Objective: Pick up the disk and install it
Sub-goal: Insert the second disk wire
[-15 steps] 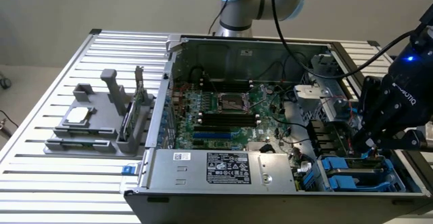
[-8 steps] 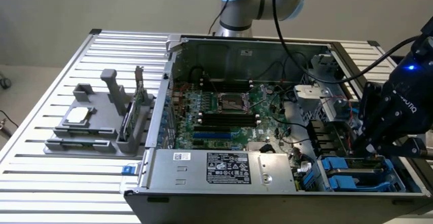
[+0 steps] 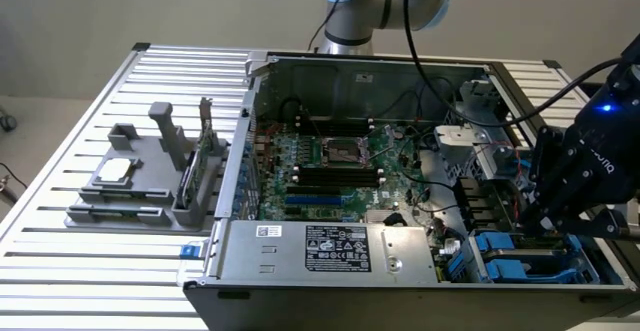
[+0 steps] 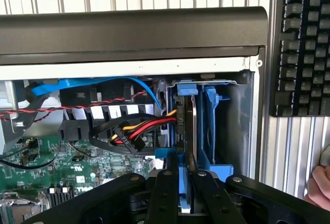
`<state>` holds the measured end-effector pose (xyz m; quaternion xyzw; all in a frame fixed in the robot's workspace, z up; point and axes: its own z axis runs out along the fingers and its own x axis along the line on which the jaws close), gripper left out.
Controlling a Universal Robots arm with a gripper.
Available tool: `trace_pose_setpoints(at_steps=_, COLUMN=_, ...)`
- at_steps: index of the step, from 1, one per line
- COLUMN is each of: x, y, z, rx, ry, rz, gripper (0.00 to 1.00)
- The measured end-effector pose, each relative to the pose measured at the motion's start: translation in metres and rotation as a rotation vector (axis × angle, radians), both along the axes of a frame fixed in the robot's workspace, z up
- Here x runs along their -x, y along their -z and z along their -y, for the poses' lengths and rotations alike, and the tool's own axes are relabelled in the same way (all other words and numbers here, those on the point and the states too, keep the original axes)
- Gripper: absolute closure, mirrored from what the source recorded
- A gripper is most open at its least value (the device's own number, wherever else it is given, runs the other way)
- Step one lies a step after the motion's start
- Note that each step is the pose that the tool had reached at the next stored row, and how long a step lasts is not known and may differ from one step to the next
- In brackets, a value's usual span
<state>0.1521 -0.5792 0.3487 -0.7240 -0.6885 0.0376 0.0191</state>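
The disk (image 4: 186, 121) stands on edge in the drive bay at the corner of the open computer case (image 3: 400, 69), its blue carrier frame showing at both ends. My gripper (image 4: 181, 164) is shut on the disk's near end, one finger on each side of the blue frame. In the exterior view the gripper (image 3: 545, 222) hangs over the bay at that view's lower right and covers the drive. A bare blue bracket (image 4: 211, 121) sits in the slot beside the disk.
Red, yellow and black cables (image 4: 134, 131) run close beside the bay. The power supply (image 3: 340, 248) and motherboard (image 3: 330, 166) lie in the case. A grey fixture (image 3: 130, 189) stands at the exterior view's left. A keyboard (image 4: 304, 43) and a person's hand (image 4: 320, 182) are outside the case.
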Motion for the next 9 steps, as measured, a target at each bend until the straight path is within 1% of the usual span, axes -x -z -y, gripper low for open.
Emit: trace_pose_setpoints(at_steps=9, x=-0.0024, y=0.0043, z=0.0005, rx=-0.0082, ry=-0.005, rz=0.0005, gripper=0.84)
